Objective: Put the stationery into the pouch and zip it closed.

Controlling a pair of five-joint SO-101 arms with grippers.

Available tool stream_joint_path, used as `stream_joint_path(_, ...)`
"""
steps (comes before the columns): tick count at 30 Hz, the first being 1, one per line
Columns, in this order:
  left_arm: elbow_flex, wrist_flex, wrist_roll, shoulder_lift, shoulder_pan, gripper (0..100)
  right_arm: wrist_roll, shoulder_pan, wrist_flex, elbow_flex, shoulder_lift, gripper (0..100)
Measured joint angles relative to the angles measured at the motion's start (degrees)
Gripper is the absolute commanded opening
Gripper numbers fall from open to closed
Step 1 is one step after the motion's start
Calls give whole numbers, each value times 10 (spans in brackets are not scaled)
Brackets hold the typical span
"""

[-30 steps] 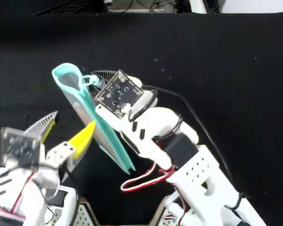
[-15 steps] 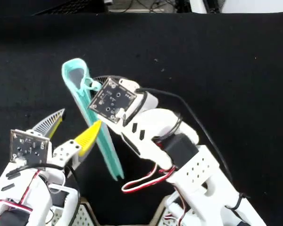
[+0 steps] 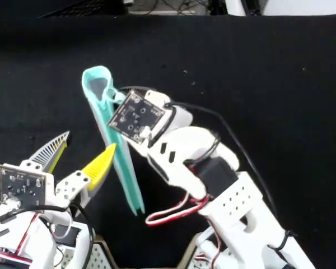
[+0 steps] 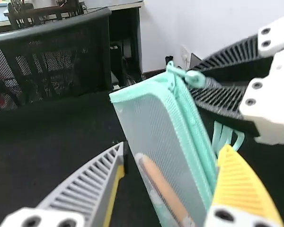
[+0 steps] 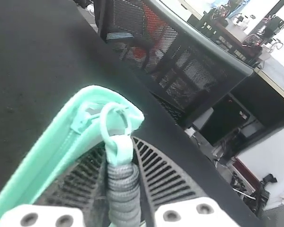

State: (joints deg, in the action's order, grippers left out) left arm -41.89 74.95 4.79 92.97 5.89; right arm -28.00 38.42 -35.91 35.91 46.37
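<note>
The teal mesh pouch (image 3: 119,151) hangs from my right gripper above the black table, one end raised at the back. My right gripper (image 3: 116,97) is shut on the zipper pull (image 5: 117,142) at that raised end (image 5: 87,111). A pencil (image 4: 162,188) shows through the mesh (image 4: 156,127) inside the pouch. My left gripper (image 3: 89,141) is open at the front left, its yellow finger (image 3: 102,160) right beside the pouch's side and its grey finger (image 3: 52,147) farther left. In the left wrist view the other arm's black fingers (image 4: 227,94) hold the pull (image 4: 182,75).
Black cloth (image 3: 269,73) covers the table, bare at the back and right. The right arm's white body (image 3: 213,185) and red-white cable (image 3: 168,216) lie just right of the pouch. A black mesh chair (image 5: 180,71) stands beyond the table.
The right gripper has carried the pouch's raised end to the right and back, turning the pouch as it hangs. The left arm is where it was before, still open.
</note>
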Motion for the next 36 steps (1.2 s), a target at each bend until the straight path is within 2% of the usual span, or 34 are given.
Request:
stream_joint_path(10,-69,-66,-7,-4,0,311,-1,34,-42,-1,68,13)
stream_joint_path(23,-75,-69,9,-4,0,310,-2,35,-56,-1,105,14)
stream_joint_path(30,-149,-159,12,-4,-53,310,-2,36,-56,0,105,14)
stream_joint_path(36,-163,-181,-7,-8,-56,310,-2,36,-56,0,105,14)
